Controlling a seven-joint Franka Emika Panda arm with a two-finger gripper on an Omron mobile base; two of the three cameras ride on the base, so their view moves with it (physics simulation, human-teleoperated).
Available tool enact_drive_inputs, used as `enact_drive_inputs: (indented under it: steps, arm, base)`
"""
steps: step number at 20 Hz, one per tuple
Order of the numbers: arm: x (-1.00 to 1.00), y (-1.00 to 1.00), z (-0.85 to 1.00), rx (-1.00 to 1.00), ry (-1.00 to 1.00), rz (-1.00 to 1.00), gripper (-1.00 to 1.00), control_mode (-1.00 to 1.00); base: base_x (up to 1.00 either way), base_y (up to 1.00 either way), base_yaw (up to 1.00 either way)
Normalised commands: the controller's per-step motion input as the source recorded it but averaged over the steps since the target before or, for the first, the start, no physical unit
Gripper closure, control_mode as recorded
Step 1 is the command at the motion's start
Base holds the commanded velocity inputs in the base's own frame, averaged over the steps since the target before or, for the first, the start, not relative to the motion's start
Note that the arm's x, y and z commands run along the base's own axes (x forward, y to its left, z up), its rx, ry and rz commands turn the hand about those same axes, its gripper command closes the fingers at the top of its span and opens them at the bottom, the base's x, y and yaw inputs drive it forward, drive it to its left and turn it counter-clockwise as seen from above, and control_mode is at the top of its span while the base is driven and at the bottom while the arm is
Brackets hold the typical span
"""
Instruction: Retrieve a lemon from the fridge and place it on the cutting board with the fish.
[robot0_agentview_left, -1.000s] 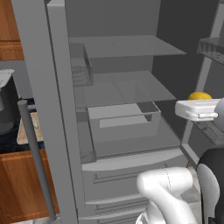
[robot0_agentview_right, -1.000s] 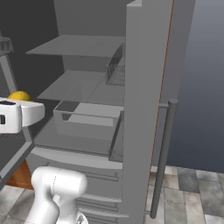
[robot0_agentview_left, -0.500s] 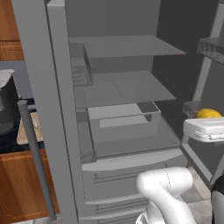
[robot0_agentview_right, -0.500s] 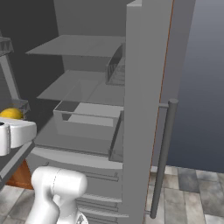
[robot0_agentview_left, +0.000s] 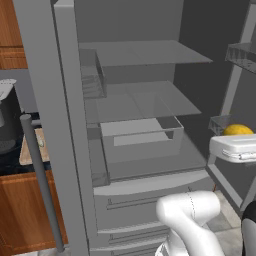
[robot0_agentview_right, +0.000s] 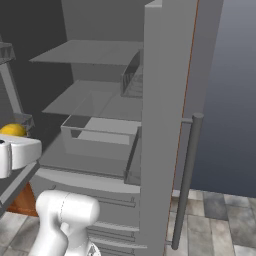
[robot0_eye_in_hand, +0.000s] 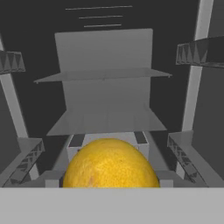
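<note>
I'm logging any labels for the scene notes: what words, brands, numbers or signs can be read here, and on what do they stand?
There are none to read.
The fridge shows plain grey doors, shelves and drawers, with no lettering in any view.
The lemon has bare yellow peel, no sticker.
The cutting board at the left edge of the left base view is unmarked wood.

- The lemon (robot0_agentview_left: 237, 130) shows just its top above the white hand (fingertips hidden, grip unreadable).
- The cutting board (robot0_agentview_left: 31, 148) is mostly hidden behind the fridge (robot0_agentview_left: 55, 125) door; the fish (robot0_agentview_left: 41, 143) is a speck.
</note>
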Motion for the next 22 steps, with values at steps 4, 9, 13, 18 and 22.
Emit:
enact_drive_inputs:
  steps: [4,9,13,18,22]
  arm:
    - [0.0,0.0,0.0,0.0,0.0,0.0,1.0,-1.0]
    - [-0.12,0.0,-0.02,0.0,0.0,0.0,1.0,-1.0]
    - [-0.4,0.0,-0.07,0.0,0.03,-0.01,1.0,-1.0]
    - [-0.3,0.02,-0.11,0.0,0.02,-0.04,1.0,-1.0]
    - [0.03,0.1,0.0,0.0,0.0,-0.01,1.0,-1.0]
  base:
    - [0.0,0.0,0.0]
    - [0.0,0.0,0.0]
    - [0.0,0.0,0.0]
    - [0.0,0.0,0.0]
    - [0.0,0.0,0.0]
